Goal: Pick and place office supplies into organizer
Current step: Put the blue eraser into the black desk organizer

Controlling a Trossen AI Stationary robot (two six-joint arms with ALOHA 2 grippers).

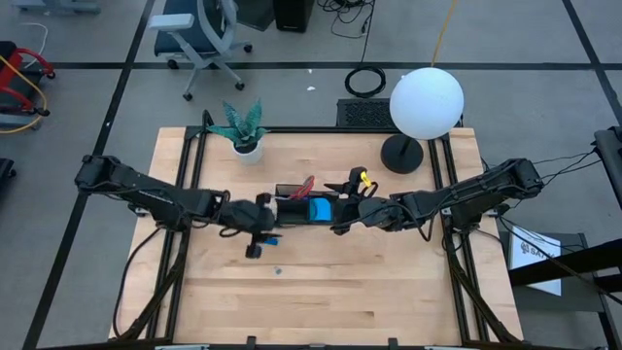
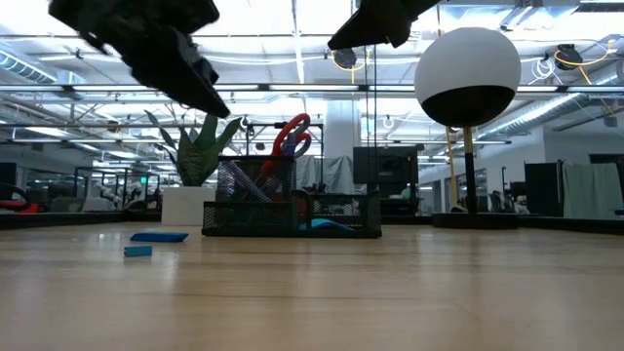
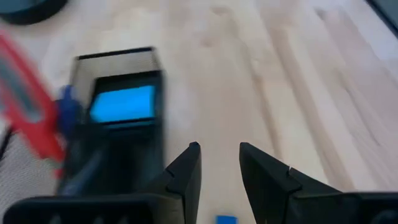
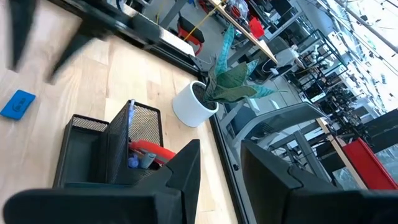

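Observation:
The black mesh organizer (image 1: 303, 208) stands mid-table. The bright blue note pad (image 3: 123, 102) lies in its lower compartment. The red-handled scissors (image 2: 292, 136) stand in the higher compartment, handles up. On the bare wood nearer the front lie a flat blue piece (image 2: 159, 236) and a tiny blue block (image 2: 137, 251). My left gripper (image 3: 219, 155) hovers left of the organizer, above the blue piece, slanting down, open with nothing between its fingers. My right gripper (image 4: 221, 155) hangs above the organizer's right end (image 1: 340, 219), also open and holding nothing.
A potted plant in a white pot (image 1: 245, 131) stands at the far left of the organizer. A lamp with a white globe (image 1: 426, 102) and a round black base (image 1: 400, 154) stands far right. Bare wood (image 1: 340, 292) stretches along the near side.

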